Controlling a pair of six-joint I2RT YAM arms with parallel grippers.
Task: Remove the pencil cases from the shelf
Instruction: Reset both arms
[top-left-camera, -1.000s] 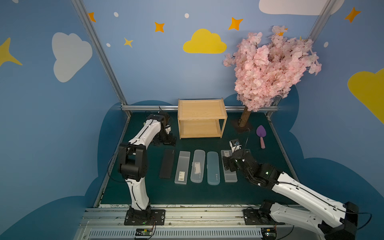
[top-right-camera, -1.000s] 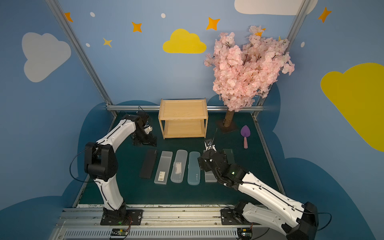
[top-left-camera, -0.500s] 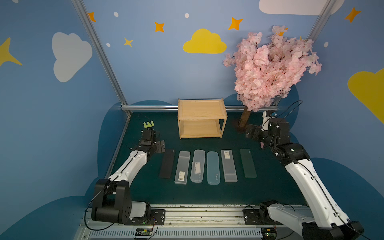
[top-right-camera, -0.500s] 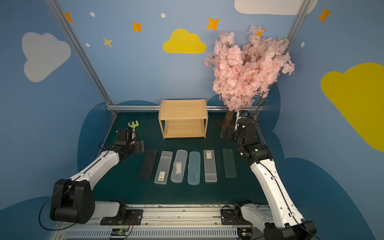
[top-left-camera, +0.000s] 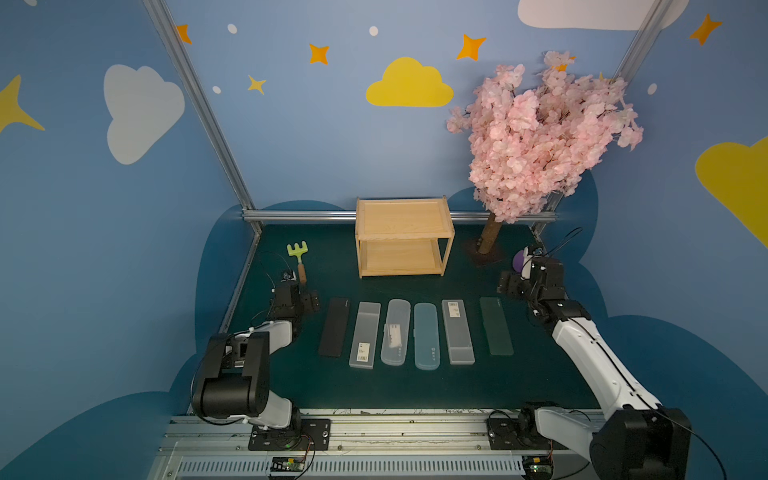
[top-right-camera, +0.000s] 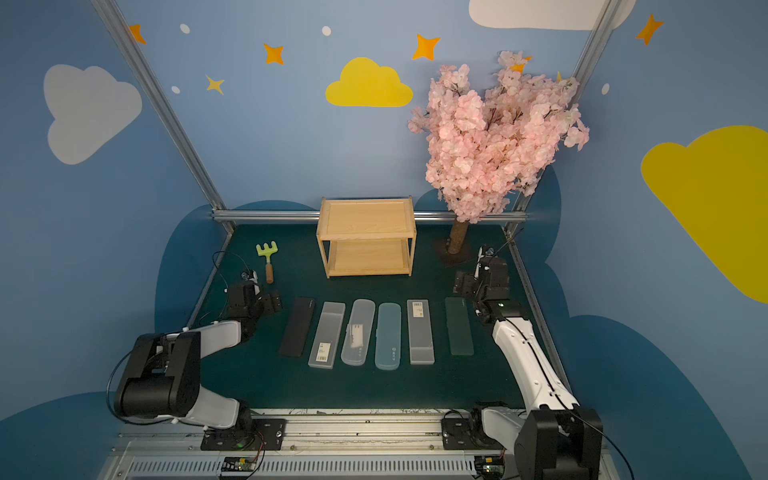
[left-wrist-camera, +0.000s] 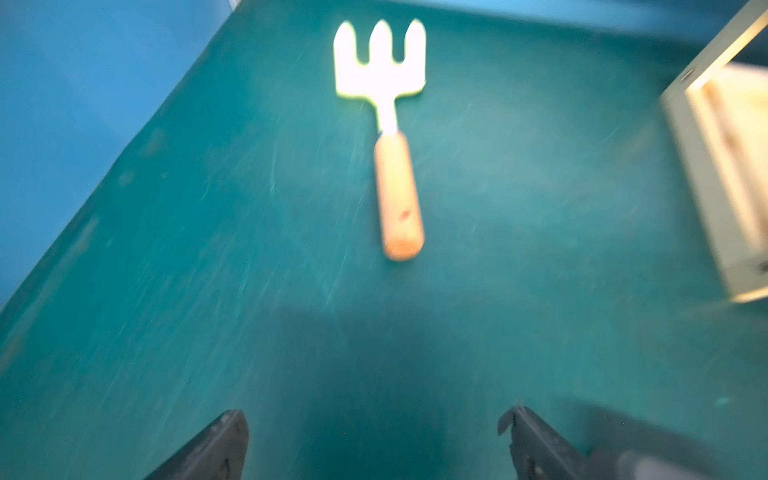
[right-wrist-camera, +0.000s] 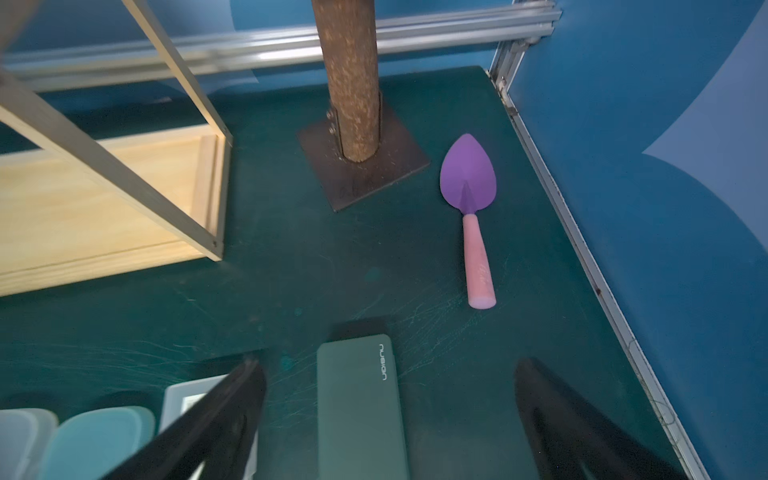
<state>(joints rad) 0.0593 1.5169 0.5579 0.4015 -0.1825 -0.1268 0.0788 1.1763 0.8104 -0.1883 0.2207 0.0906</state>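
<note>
We see the six pencil cases lying side by side in a row on the green mat (top-left-camera: 415, 395), in front of the shelf (top-left-camera: 401, 218) and apart from it: the black case (top-left-camera: 333, 326), a frosted case (top-left-camera: 364, 334) with its barcode at the near end, the clear rounded case (top-left-camera: 395, 332), the light teal case (top-left-camera: 426, 336), a second frosted case (top-left-camera: 457, 331) with its barcode at the far end, and the dark green case (top-left-camera: 496, 326). The right gripper (right-wrist-camera: 388, 368) hangs by the dark green case's far end, jaws spread wide to either side of it and gripping nothing. The left gripper (left-wrist-camera: 374, 419) sits just beside the black case's far end, equally wide and holding nothing. Its blurred wrist view faces the green rake (left-wrist-camera: 395, 166). The purple shovel (right-wrist-camera: 469, 174) lies near the tree (top-left-camera: 536, 133).
</note>
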